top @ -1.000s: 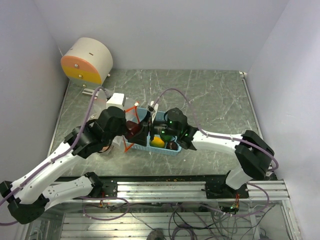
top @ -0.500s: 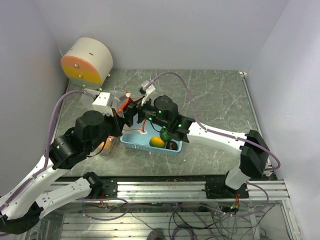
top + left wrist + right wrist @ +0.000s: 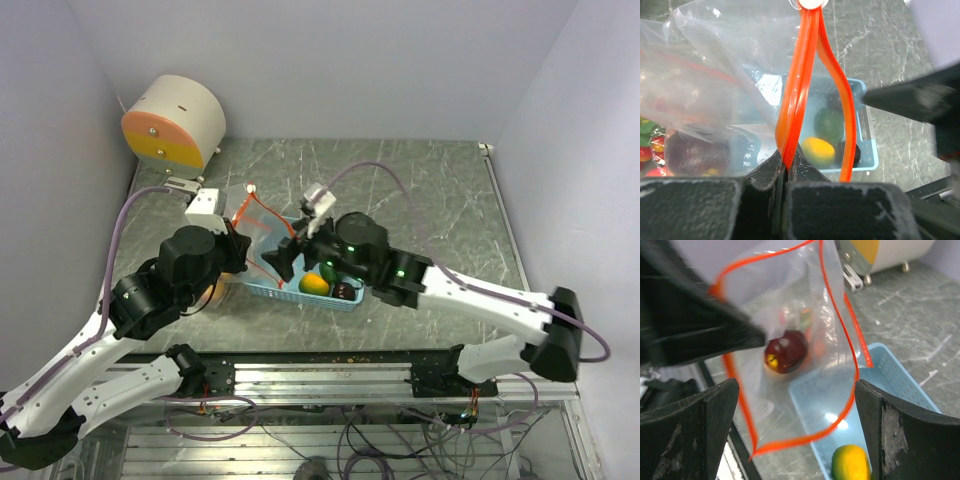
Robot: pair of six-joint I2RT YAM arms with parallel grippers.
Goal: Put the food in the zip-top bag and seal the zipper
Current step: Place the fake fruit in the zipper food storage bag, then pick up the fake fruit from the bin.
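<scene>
Right gripper (image 3: 796, 400) pulled back over the basket (image 3: 346, 303), fingers spread and empty. My left gripper (image 3: 786, 167) pinches the bag (image 3: 805, 290) by its zipper (image 3: 800, 75) beside the basket. With a one-sided hold the mouth may sag, blocking food (image 3: 850, 463).

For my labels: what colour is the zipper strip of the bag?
Orange-red zipper strip, clearest in the left wrist view.
</scene>
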